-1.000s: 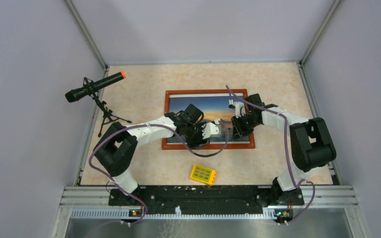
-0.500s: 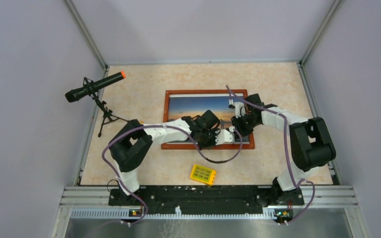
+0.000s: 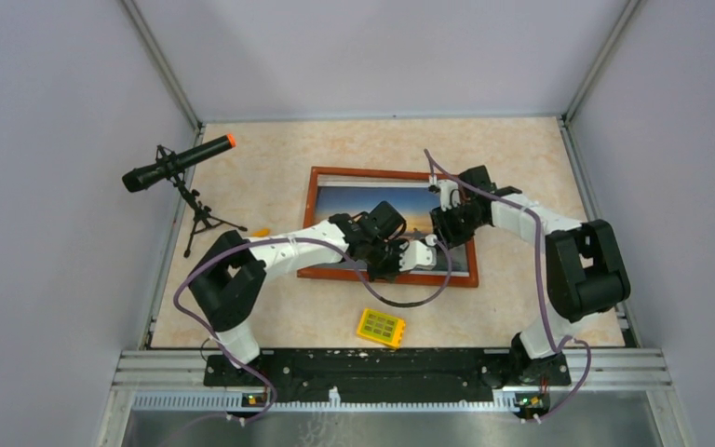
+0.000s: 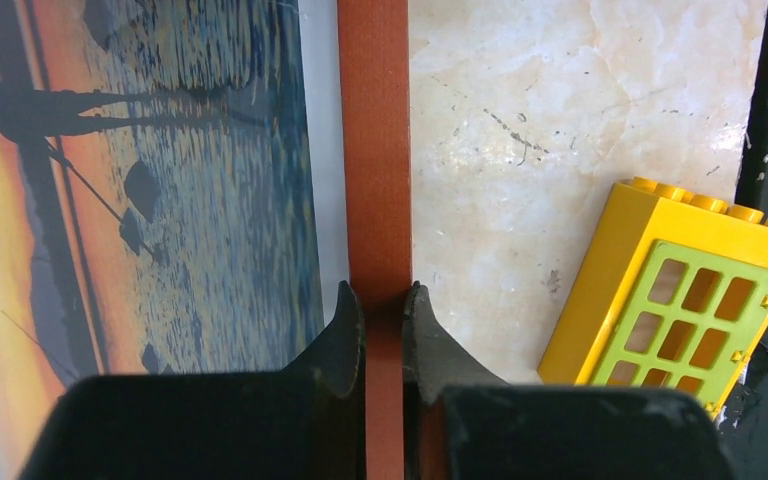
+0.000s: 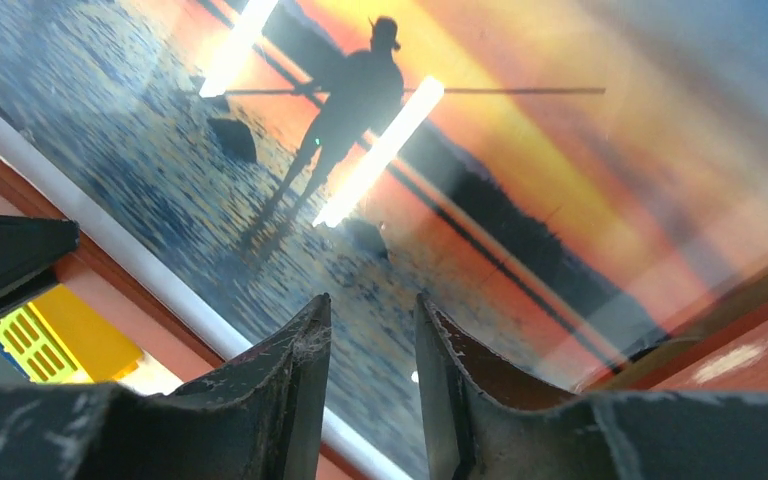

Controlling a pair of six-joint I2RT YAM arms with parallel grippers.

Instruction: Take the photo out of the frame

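The table [image 3: 270, 154] has a pale marbled top and is enclosed by plain grey walls on three sides. The frame [image 3: 372, 172] lies at the middle of the table with its glazed side up, its long edges running left to right and slightly skewed to the table edges. The photo [image 3: 344, 200] sits inside the frame, bounded by a thin white margin and the reddish-brown border. Bright strip reflections show on its surface in the right wrist view.

The left arm [image 3: 279, 250] reaches from the near left across the frame's near border. The right arm [image 3: 540, 223] reaches from the near right to the right half of the frame.

A black telescope [image 3: 175, 163] with an orange tip stands on a small tripod at the far left, well apart from the frame.

The left gripper [image 4: 383, 300] is closed on the frame's near border. One finger is on the inner edge next to the white margin and the other on the outer edge, with the wooden strip clamped between them.

The right gripper [image 5: 372, 320] is over the photo's right part. Its fingers are parted by a narrow gap and nothing is held.

A yellow block [image 3: 381, 328] with a green grille insert lies on the table between the frame and the arm bases, touching neither the frame nor a gripper.
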